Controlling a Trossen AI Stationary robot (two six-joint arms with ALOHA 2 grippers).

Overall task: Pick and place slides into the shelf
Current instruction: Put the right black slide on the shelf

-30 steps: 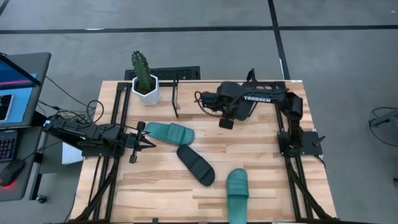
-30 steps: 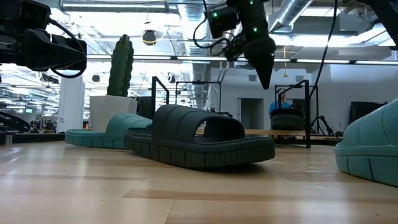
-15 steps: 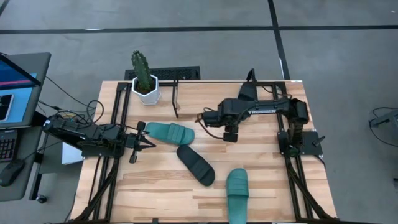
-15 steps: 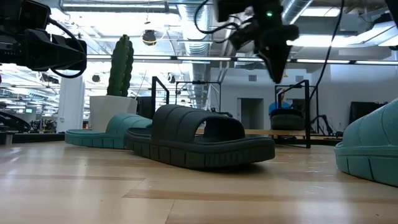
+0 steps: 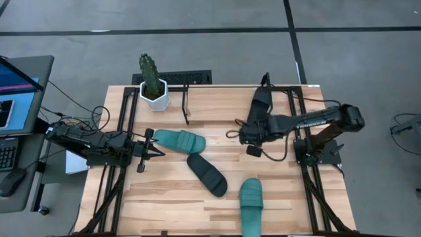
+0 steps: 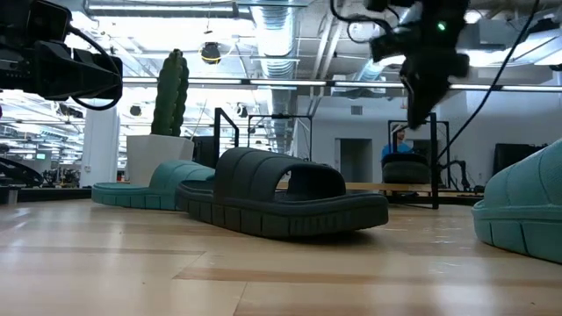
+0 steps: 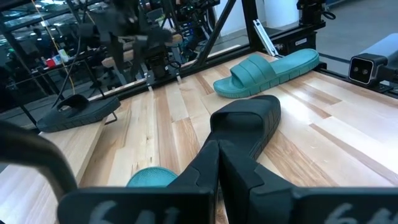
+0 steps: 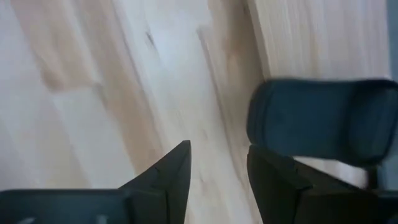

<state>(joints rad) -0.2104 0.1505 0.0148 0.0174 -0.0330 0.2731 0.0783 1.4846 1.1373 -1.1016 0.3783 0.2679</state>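
Observation:
A teal slide [image 5: 179,139] lies left of centre, a black slide [image 5: 207,174] lies mid-table, and a second teal slide [image 5: 250,197] lies by the near edge. Another black slide [image 5: 262,102] rests at the far right, by the shelf [image 5: 186,105]. My left gripper [image 5: 152,146] is shut and hovers at the first teal slide's left end. My right gripper [image 5: 252,149] is open and points down, well above bare wood between the far black slide and the near teal one. In the low view it shows as my right gripper [image 6: 414,114].
A potted cactus [image 5: 152,82] stands at the far left corner beside the shelf's upright bracket. Black mounting rails [image 5: 309,184] run along both side edges. Bare wood [image 5: 283,178] lies right of the mid-table slides. A laptop [image 5: 16,92] sits off the table's left.
My right gripper has moved from over the far middle toward the near and right edges as its arm drew back toward its base, still pointing down. My left arm and all the slides have kept still.

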